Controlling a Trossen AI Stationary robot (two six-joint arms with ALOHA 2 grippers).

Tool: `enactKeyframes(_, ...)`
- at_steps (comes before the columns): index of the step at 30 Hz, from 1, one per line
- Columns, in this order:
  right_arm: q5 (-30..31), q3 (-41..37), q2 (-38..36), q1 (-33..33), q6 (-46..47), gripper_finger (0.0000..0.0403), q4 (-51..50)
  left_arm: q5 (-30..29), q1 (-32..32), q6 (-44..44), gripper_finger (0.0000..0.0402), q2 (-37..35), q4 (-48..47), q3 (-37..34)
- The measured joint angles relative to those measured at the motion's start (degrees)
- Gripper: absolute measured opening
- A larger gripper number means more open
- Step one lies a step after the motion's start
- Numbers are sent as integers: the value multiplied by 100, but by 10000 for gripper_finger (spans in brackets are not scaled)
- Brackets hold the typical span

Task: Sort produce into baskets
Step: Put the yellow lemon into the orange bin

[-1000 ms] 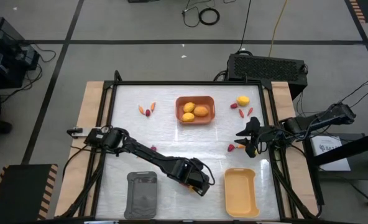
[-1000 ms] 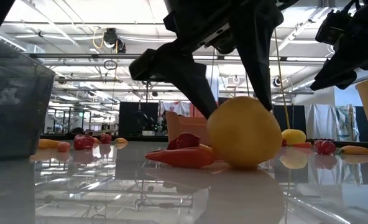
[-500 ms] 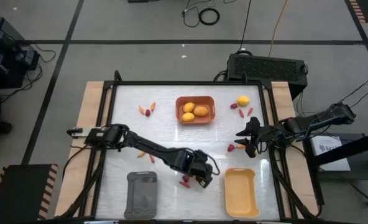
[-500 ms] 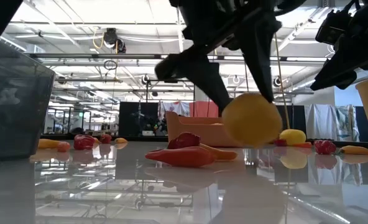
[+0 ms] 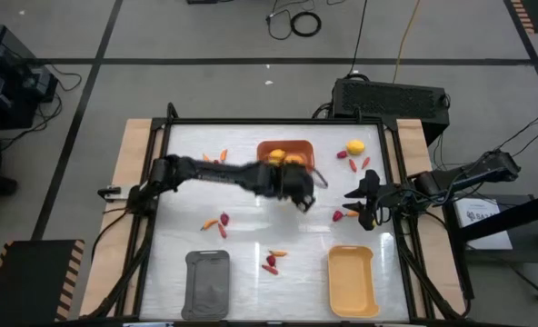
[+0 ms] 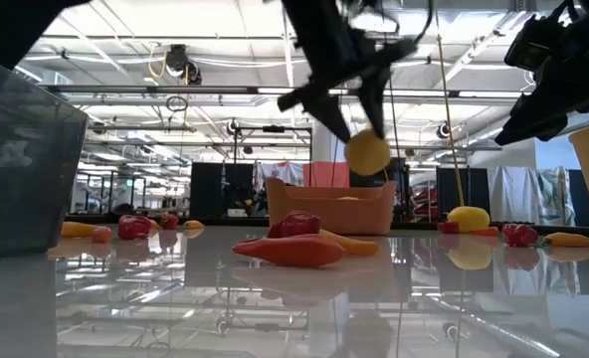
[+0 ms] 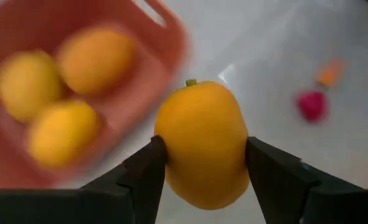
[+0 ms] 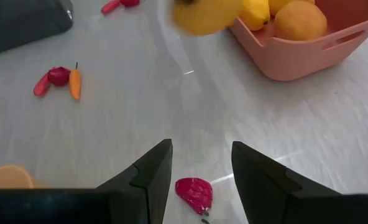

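Lemon (image 7: 201,144) now raised in left gripper (image 7: 202,163), beside orange basket's (image 5: 284,145) rim.

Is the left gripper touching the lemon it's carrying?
Touching: the left wrist view shows the left gripper with both fingers pressed against the lemon.

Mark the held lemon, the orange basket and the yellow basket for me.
Lemon (image 7: 200,144), left wrist view, middle of its skin, clamped in the left gripper.
Orange basket (image 6: 322,218), low view, front wall.
Yellow basket (image 5: 352,284), high view, bare floor.
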Motion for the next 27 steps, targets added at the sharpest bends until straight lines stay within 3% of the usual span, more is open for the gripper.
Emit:
enactKeyframes(12, 140, 0, 5, -2, -231, 157, 13, 641, 1251, 830, 214, 42, 1072, -2)
enactKeyframes(27, 162, 0, 9, -2, -46, 157, 11, 665, 1511, 2574, 214, 347, 1020, -11)
